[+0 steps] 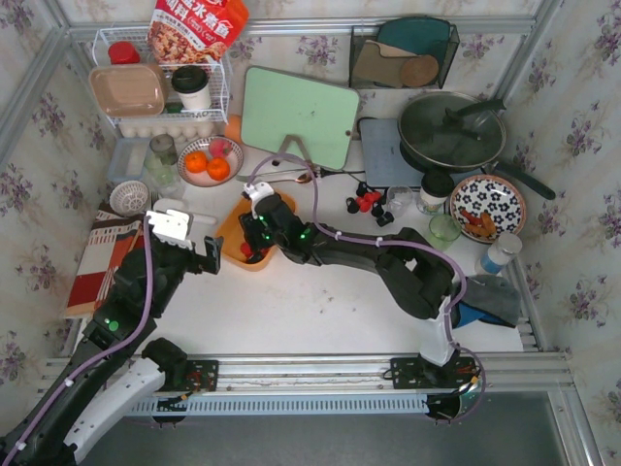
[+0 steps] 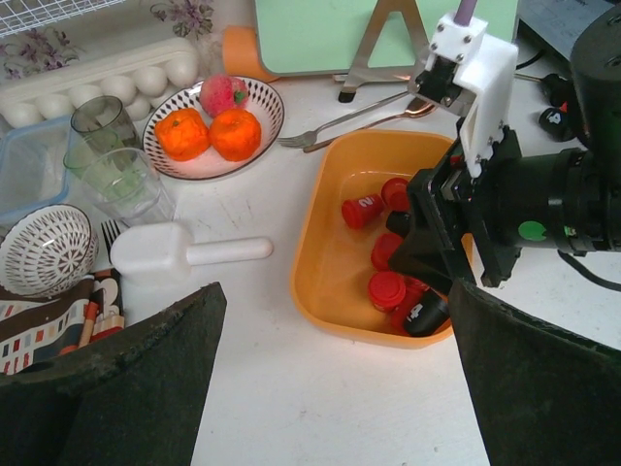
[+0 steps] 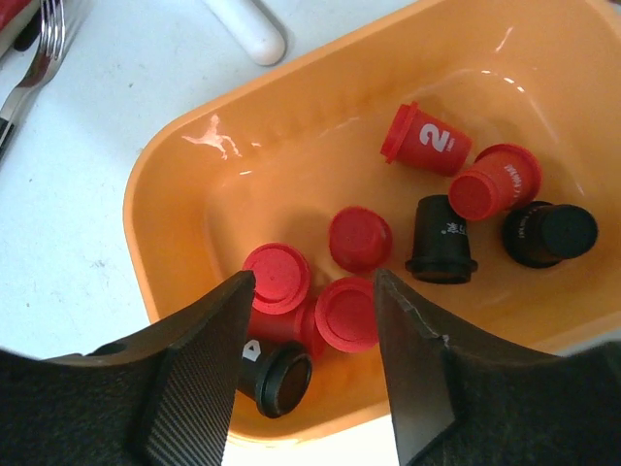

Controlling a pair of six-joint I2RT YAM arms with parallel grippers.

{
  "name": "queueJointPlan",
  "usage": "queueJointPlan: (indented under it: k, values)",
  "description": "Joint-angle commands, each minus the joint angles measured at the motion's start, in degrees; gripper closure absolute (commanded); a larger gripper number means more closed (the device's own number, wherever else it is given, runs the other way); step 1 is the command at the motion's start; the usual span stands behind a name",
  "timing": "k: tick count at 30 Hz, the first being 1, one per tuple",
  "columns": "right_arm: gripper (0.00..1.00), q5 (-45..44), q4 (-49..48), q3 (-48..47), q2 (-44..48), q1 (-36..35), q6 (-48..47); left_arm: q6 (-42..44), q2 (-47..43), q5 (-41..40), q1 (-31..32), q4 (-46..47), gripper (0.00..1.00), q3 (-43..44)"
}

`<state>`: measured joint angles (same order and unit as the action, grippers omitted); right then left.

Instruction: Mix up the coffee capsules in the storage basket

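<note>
while right gripper (image 3: 312, 325) hangs parted — coffee capsules (image 3: 359, 238) crowd one storage basket (image 3: 179, 180) edge

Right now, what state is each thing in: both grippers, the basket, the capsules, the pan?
Basket, holds red and black capsules.
Capsules, loose, some upright, some on their sides.
Left gripper, open, empty, beside the basket.
Right gripper, open, above the capsules.
Pan, lid on.
</note>
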<state>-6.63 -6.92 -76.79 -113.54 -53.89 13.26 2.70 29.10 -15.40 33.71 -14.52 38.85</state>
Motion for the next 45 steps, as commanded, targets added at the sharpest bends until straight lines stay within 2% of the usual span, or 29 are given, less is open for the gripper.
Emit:
queueJointPlan:
  k: [1, 5, 14, 19, 27, 36, 45]
  values:
    - [0.39, -2.7, 0.3, 0.6, 2.4, 0.1, -1.5, 0.1, 0.2, -0.4, 0.0, 2.4, 0.01, 0.1]
    - [0.38, -4.5, 0.2, 2.4, 5.3, 0.1, -2.4, 0.3, 0.5, -0.4, 0.0, 2.5, 0.01, 0.1]
    - [0.40, -20.1, -4.3, 13.6, 16.2, 1.7, -4.0, 0.3, 0.5, -0.5, 0.0, 2.5, 0.01, 0.1]
    - [0.41, -28.2, -3.9, 20.2, 22.4, 5.4, -0.2, 0.3, 0.5, -0.5, 0.0, 2.4, 0.01, 0.1]
    - [0.40, -36.8, 3.4, 27.7, 28.0, 16.2, 10.9, 0.3, 0.4, -0.4, 0.0, 2.4, 0.01, 0.1]
    - [0.43, -33.6, 1.2, 33.9, 29.7, 27.3, 18.5, 0.4, 0.7, -0.4, 0.0, 2.4, 0.01, 0.1]
    - [0.47, -28.9, -1.1, 32.2, 22.6, 32.3, 21.0, 0.6, 0.8, -0.4, 0.0, 2.4, 0.01, 0.0]
